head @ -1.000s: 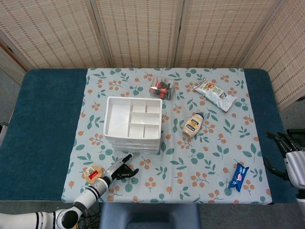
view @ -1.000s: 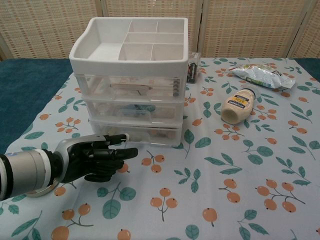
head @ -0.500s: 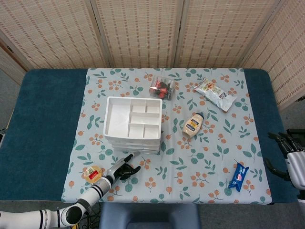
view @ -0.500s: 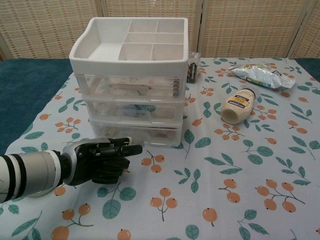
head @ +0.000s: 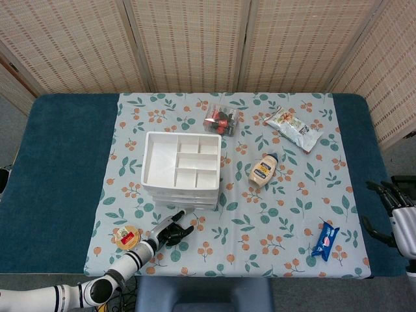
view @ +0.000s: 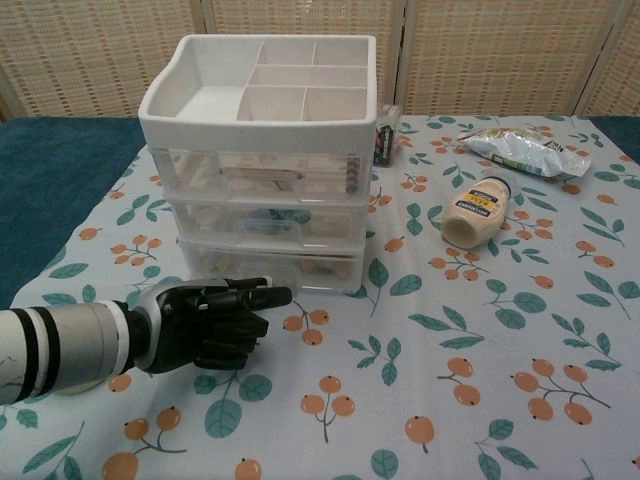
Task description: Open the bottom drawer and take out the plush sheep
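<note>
A white drawer unit (view: 268, 150) with a divided top tray stands on the floral cloth; also seen from above, the drawer unit (head: 181, 169) sits left of centre. Its clear bottom drawer (view: 275, 265) is closed, with pale contents dimly visible; no sheep can be made out. My left hand (view: 210, 318) lies on the cloth just in front of the bottom drawer, fingers curled, one fingertip (view: 278, 295) stretched toward the drawer front, holding nothing. In the head view the left hand (head: 170, 229) sits just below the unit. My right hand (head: 396, 211) hangs off the table's right edge, fingers apart.
A mayonnaise bottle (view: 478, 212) lies right of the unit, a snack bag (view: 520, 150) behind it. A blue packet (head: 325, 240) lies at front right. A small round tin (head: 126, 236) sits left of my left forearm. A box of small items (head: 220, 120) stands behind the unit.
My left hand has slid forward and right toward the bottom drawer front. The right hand has stayed put.
</note>
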`<state>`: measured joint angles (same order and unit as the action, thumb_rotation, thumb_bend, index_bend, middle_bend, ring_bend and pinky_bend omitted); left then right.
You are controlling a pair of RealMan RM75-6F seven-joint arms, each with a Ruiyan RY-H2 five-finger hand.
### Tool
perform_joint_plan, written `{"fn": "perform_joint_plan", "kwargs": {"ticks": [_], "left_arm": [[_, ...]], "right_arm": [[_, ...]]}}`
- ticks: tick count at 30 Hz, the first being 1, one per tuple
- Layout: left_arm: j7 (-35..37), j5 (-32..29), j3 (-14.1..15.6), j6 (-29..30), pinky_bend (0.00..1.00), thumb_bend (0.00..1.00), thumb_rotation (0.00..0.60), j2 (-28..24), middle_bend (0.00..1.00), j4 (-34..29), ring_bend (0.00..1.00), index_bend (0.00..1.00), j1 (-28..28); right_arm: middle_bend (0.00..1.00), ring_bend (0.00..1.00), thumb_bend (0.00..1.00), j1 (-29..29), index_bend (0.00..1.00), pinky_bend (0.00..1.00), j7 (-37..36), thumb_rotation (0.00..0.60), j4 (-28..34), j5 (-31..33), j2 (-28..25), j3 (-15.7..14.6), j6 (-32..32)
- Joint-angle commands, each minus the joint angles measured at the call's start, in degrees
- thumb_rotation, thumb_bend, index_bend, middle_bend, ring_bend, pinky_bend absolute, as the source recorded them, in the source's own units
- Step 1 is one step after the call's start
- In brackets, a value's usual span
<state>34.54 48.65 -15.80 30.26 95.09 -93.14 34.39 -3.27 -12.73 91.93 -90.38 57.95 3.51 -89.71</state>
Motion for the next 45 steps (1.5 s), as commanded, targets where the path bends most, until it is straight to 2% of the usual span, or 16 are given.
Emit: {"fn": "perform_joint_plan", "kwargs": {"ticks": [1,9,42,45], "left_arm": [[0.27,0.35,-0.26,0.1,1.0,0.37,0.6,0.29,1.0,0.36,1.0,0.06,-0.32],[0.13,0.15,-0.76,0.92,1.0,0.37,0.6,1.21,1.0,1.56,1.0,0.07,-0.5],[0.24,-4.87,-2.99,-2.09,1.0,0.38,0.6,3.33,1.0,4.4,1.0,0.11,1.65],[0.09,-5.17,-3.02,-2.12,1.0,0.38,0.6,3.29,1.0,4.5,1.0,0.14,1.75]], "right_arm": [[0.24,0.18,0.37,0.12,0.12,0.25,-0.02,0.6,0.01,0.07,-0.02,-0.02,-0.09],[0.24,0.18,0.37,0.23,0.12,0.25,0.0,0.6,-0.03,0.08,0.06,-0.05,-0.09],[0.24,0.18,0.37,0.79,0.12,0.25,-0.34,0.6,-0.3,0.57,0.1,-0.03,-0.15],[0.24,0.18,0.37,0.8,0.12,0.25,-0.47,0.6,-0.42,0.59,0.14,-0.01,-0.15]]}}
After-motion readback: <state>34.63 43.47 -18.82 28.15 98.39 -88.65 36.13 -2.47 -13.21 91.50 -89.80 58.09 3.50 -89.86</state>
